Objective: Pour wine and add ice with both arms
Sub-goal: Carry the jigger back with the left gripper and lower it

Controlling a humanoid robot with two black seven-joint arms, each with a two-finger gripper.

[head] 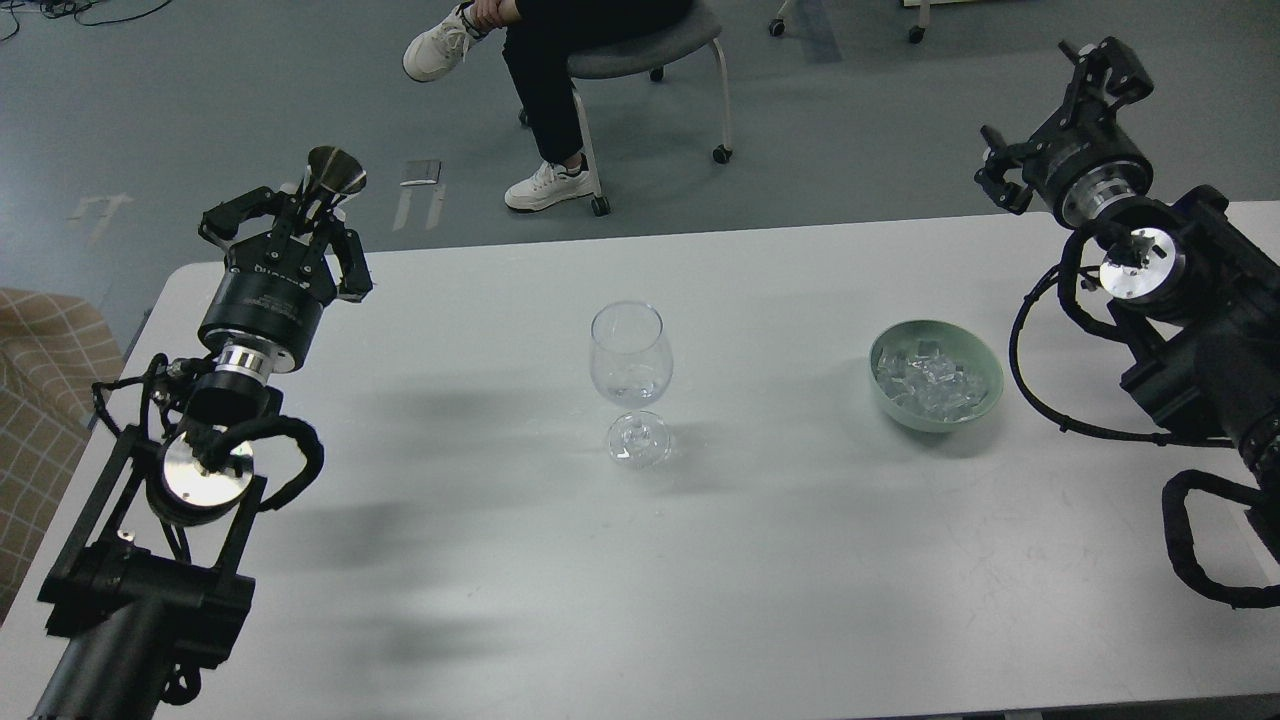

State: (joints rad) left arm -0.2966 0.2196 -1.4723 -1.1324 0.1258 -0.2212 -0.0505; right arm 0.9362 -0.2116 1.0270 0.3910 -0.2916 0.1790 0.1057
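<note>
No visible wine in glass [627, 345].

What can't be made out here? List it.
- Head view: left claw grips a shiny cone-shaped vessel; its lower part is hidden by the claw.
- Wine in the glass: none visible.
- Ice count: cubes blur together.

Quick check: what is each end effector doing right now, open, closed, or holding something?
Left end effector: closed on a dark cone-shaped cup.
Right end effector: holding nothing; open.
</note>
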